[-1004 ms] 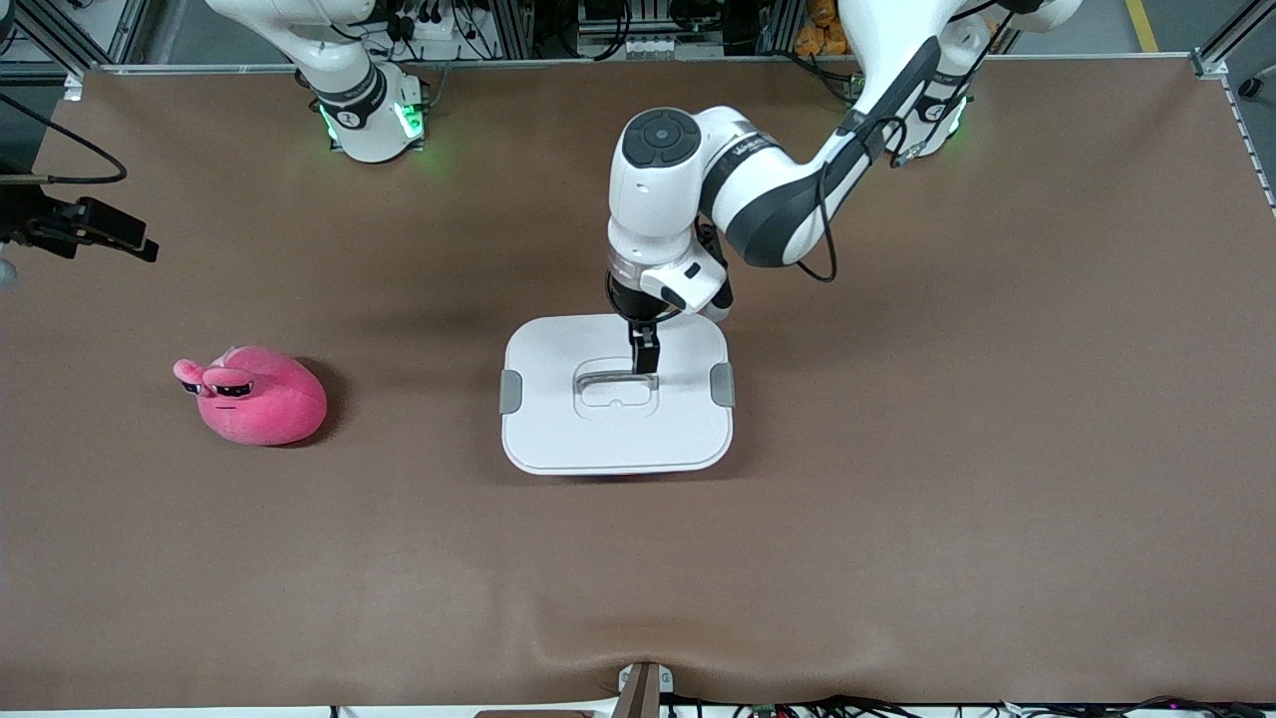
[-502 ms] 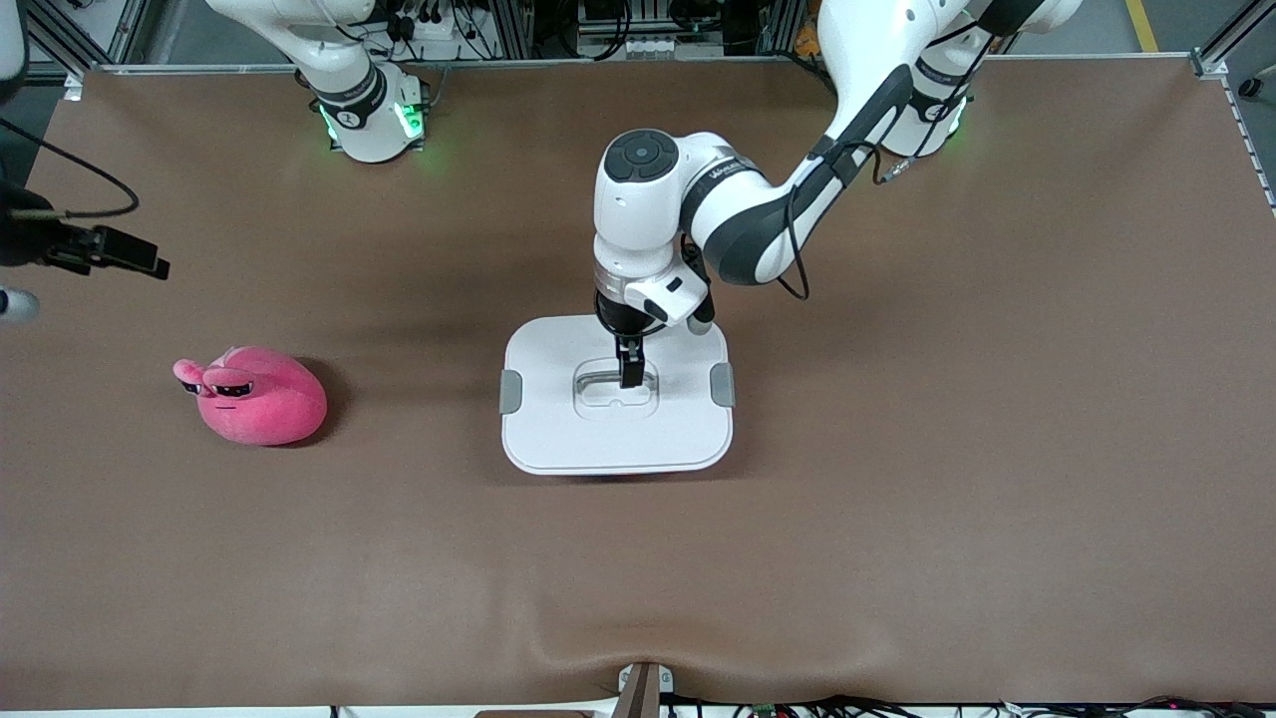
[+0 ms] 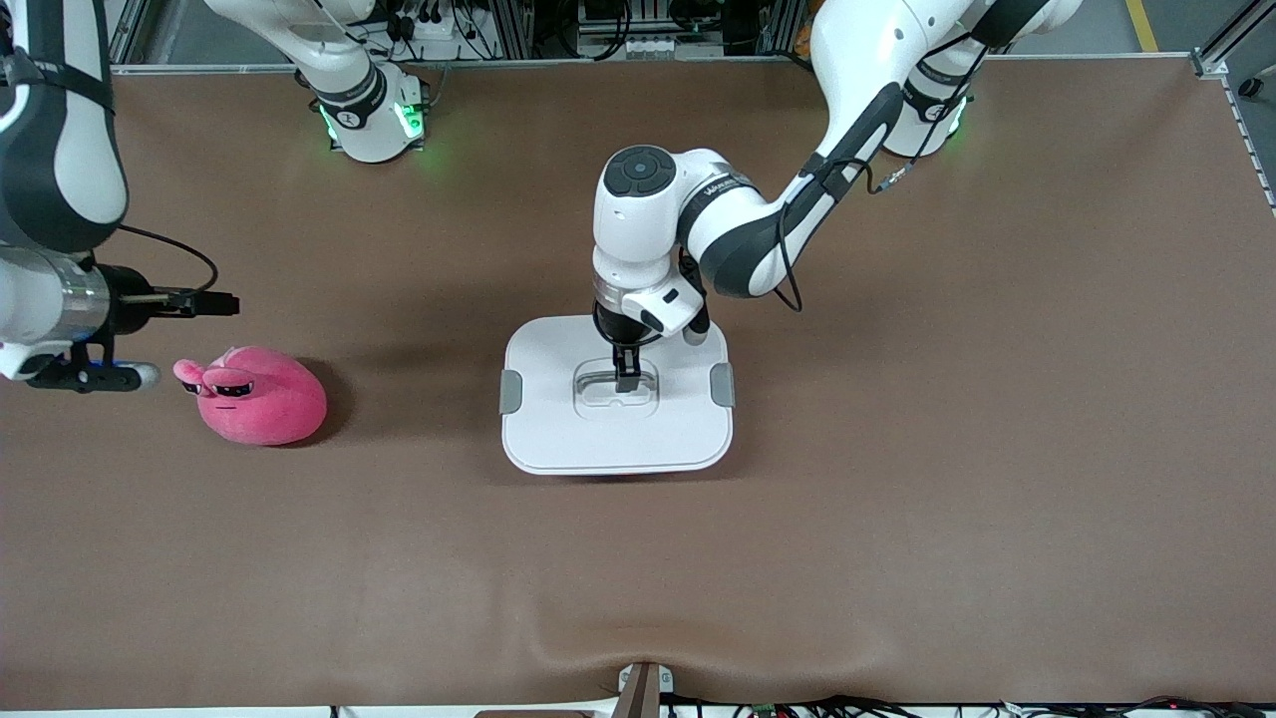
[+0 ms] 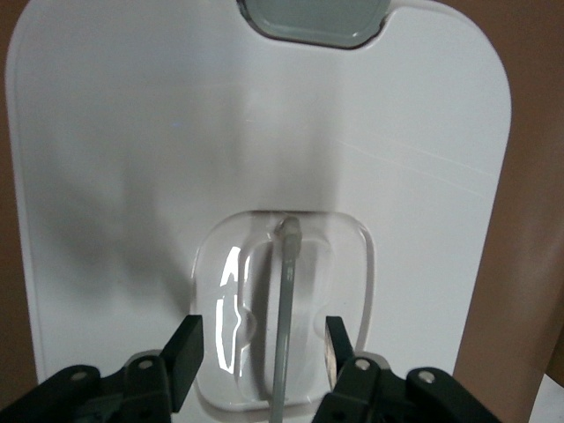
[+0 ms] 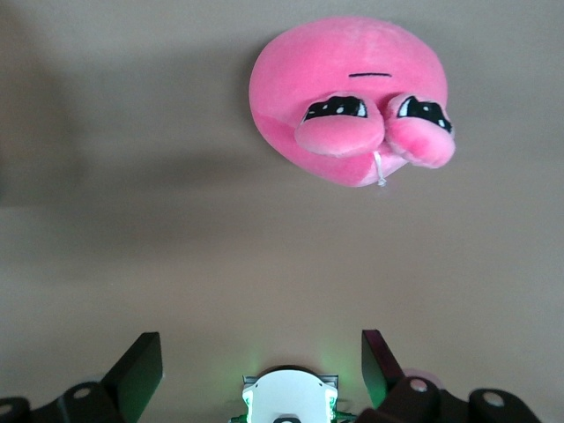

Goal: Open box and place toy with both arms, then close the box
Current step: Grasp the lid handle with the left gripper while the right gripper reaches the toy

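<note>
The box stands mid-table; only its flat white lid (image 3: 558, 419) with grey end clips (image 3: 510, 391) shows, the tub is hidden under it. My left gripper (image 3: 626, 377) is open, low over the lid's recess. In the left wrist view its fingers (image 4: 187, 348) straddle the thin grey handle (image 4: 286, 291) without touching it. The pink plush toy (image 3: 261, 397) lies on the table toward the right arm's end. My right gripper (image 3: 95, 377) is open and empty over the table beside the toy. In the right wrist view (image 5: 260, 361) the toy (image 5: 352, 97) lies apart from the fingers.
The brown table mat (image 3: 897, 499) stretches wide around the box. The green-lit arm bases (image 3: 374, 120) stand along the table's edge farthest from the front camera. A small mount (image 3: 643, 688) sits at the nearest edge.
The right arm has swung in from the table's end and come down beside the toy. The left gripper has shifted over the lid's recess and sunk around the handle.
</note>
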`<move>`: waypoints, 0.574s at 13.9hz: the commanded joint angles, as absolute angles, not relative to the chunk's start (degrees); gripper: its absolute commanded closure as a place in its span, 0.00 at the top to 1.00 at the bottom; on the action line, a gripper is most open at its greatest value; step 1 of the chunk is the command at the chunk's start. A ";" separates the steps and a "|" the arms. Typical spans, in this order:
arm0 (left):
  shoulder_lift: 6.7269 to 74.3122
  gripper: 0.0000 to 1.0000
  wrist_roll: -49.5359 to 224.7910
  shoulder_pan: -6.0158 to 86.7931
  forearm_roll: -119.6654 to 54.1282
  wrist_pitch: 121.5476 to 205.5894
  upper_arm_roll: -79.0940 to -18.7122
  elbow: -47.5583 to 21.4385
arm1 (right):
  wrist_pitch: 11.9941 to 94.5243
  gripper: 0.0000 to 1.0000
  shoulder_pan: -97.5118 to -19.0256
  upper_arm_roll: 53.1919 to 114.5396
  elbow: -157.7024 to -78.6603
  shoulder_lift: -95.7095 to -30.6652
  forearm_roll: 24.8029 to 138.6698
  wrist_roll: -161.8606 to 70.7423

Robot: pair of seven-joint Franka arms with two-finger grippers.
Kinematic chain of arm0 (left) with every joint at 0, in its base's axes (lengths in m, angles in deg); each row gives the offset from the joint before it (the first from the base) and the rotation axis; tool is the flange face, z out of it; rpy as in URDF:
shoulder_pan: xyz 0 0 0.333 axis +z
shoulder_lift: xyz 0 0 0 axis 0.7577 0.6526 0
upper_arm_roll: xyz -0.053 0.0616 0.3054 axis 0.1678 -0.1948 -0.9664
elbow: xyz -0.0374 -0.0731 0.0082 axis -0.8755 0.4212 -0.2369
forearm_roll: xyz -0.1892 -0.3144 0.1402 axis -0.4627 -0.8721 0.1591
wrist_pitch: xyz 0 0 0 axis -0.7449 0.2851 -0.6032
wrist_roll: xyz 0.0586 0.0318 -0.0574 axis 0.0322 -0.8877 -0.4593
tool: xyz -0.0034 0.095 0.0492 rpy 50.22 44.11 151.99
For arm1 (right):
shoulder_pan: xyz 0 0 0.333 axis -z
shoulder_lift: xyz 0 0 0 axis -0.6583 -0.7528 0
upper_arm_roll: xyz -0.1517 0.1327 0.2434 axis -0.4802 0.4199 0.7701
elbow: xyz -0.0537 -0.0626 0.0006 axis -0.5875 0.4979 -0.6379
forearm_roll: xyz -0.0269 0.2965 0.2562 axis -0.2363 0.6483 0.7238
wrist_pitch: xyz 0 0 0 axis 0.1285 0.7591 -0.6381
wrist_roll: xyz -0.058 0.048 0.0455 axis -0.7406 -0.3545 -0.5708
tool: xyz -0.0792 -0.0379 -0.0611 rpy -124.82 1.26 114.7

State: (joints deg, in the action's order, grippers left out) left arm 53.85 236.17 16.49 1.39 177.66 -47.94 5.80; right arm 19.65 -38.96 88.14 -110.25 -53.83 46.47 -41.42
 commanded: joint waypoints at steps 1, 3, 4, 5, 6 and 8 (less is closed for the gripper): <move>54.71 0.48 237.01 15.60 3.99 177.89 -48.60 7.46 | 18.23 1.00 -36.43 88.00 -107.93 -55.54 46.73 -49.35; 54.89 0.42 236.48 15.60 4.00 177.89 -48.60 7.46 | 19.89 1.00 -35.64 87.91 -108.19 -56.07 46.21 -61.47; 54.89 0.36 236.22 15.60 4.00 177.98 -48.60 7.46 | 21.38 1.00 -35.72 87.91 -108.54 -56.24 45.77 -66.75; 54.98 0.29 236.22 15.60 4.00 177.89 -48.60 7.46 | 22.62 1.00 -35.72 87.82 -109.07 -56.16 45.68 -71.16; 54.89 0.24 236.22 15.43 4.08 177.89 -48.60 7.46 | 23.93 1.00 -35.46 87.82 -110.03 -56.07 45.68 -75.29; 54.80 0.12 236.30 15.43 4.44 177.89 -48.60 7.46 | 27.79 1.00 -34.93 87.82 -112.75 -55.46 45.68 -83.03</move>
